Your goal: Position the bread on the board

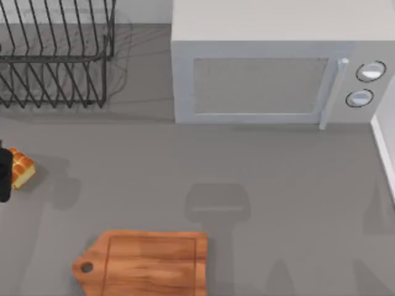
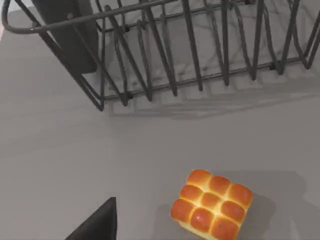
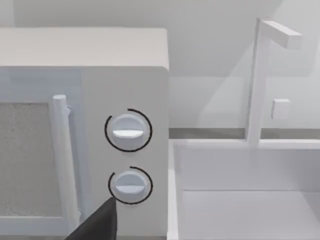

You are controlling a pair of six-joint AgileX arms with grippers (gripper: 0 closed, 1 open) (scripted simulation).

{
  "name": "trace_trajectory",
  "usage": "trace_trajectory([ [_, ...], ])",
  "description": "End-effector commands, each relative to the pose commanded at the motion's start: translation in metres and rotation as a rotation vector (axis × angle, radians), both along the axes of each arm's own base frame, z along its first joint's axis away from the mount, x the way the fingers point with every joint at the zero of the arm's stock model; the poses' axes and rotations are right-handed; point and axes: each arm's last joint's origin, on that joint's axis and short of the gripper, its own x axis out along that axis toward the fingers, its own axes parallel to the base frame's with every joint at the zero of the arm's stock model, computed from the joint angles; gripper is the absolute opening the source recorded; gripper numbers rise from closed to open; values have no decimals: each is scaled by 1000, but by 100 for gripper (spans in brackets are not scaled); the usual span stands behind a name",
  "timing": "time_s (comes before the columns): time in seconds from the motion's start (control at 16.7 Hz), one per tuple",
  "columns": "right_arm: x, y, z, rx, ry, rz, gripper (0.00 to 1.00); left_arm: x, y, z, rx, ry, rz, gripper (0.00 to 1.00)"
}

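Bread at counter's left edge, partly hidden behind left claw. Claw cut off; bread not gripped. Board well apart, cropped at bottom.

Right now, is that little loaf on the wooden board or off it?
Off it. The bread sits on the grey table at the left edge, beside the left gripper; the board lies apart, near the front.

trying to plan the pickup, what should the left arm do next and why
Probably lower the left pincer over the bread and close on it. The bread sits bare on the table near its left edge, in front of the wire rack, apart from the board at the front. The left wrist view shows the bread ungripped, so nothing can be carried yet.
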Motion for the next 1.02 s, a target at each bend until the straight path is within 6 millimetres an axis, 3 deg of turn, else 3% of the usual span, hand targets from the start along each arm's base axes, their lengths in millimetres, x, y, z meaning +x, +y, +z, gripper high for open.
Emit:
trace_trajectory([
  [0.24, 0, 0, 0, 0, 0, 0, 100, 67, 5, 4, 92, 381, -81, 100],
  [0.6, 0, 0, 0, 0, 0, 0, 100, 160, 14, -26, 166, 812, -240, 100],
  [0.84, 0, 0, 0, 0, 0, 0, 100, 201, 19, -55, 181, 983, -328, 100],
  [1.02, 0, 0, 0, 0, 0, 0, 100, 215, 21, -66, 186, 1035, -362, 100],
])
